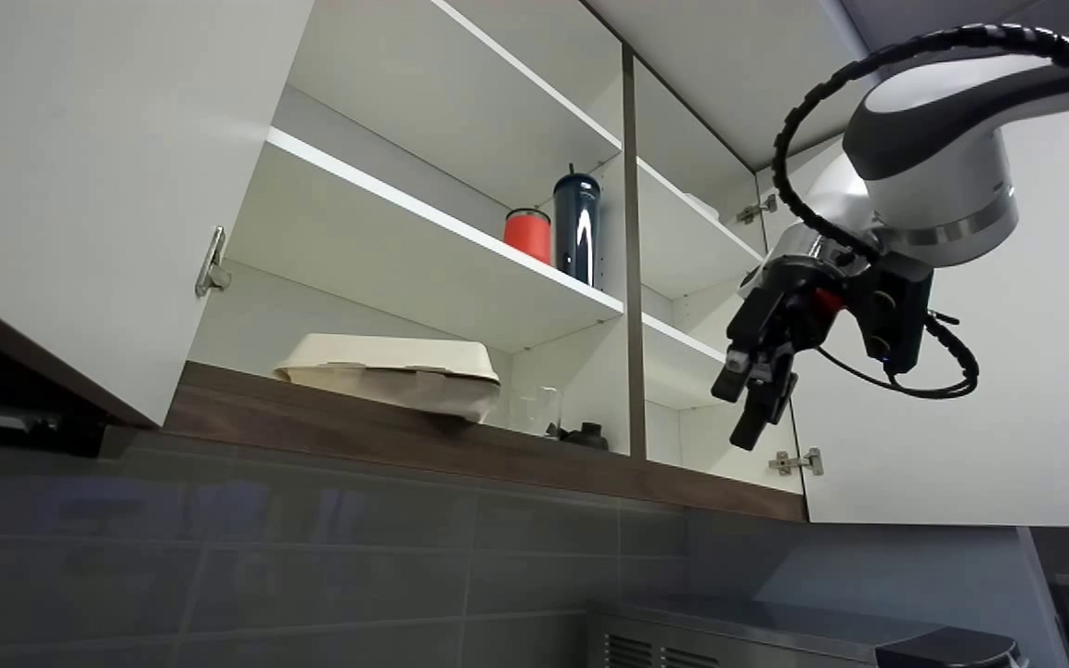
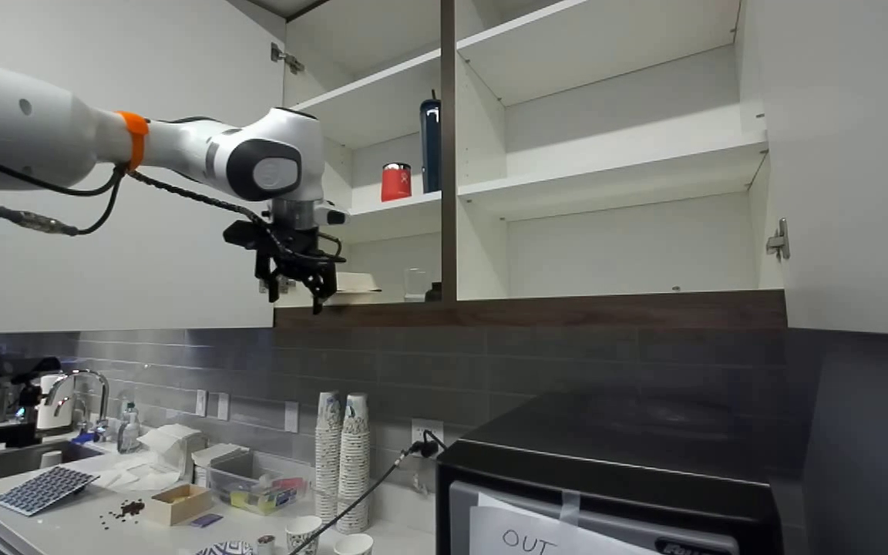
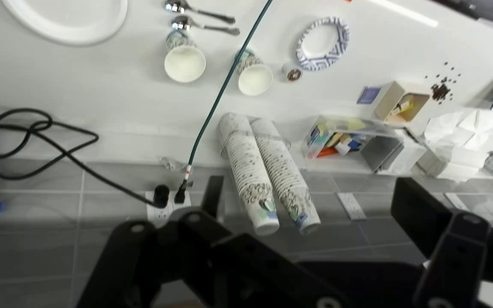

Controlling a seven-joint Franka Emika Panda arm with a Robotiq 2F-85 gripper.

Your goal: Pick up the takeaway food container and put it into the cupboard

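Observation:
The cream takeaway food container (image 1: 386, 371) lies closed on the bottom board of the open white cupboard (image 1: 683, 482), its front corner jutting over the wood-brown edge. In an exterior view the container (image 2: 357, 284) is partly hidden behind my gripper (image 2: 295, 301). My gripper (image 1: 741, 408) hangs in front of the cupboard with fingers pointing down, apart from the container and touching nothing. In the wrist view the fingers of my gripper (image 3: 310, 194) are spread wide with nothing between them. The container is out of the wrist view.
A red cup (image 1: 527, 234) and a dark bottle (image 1: 576, 227) stand on the shelf above the container. A clear glass (image 1: 536, 410) and a black object (image 1: 587, 436) are beside it. An open door (image 1: 108, 167) flanks the cupboard. Cup stacks (image 2: 354, 462) and a microwave (image 2: 606, 439) are below.

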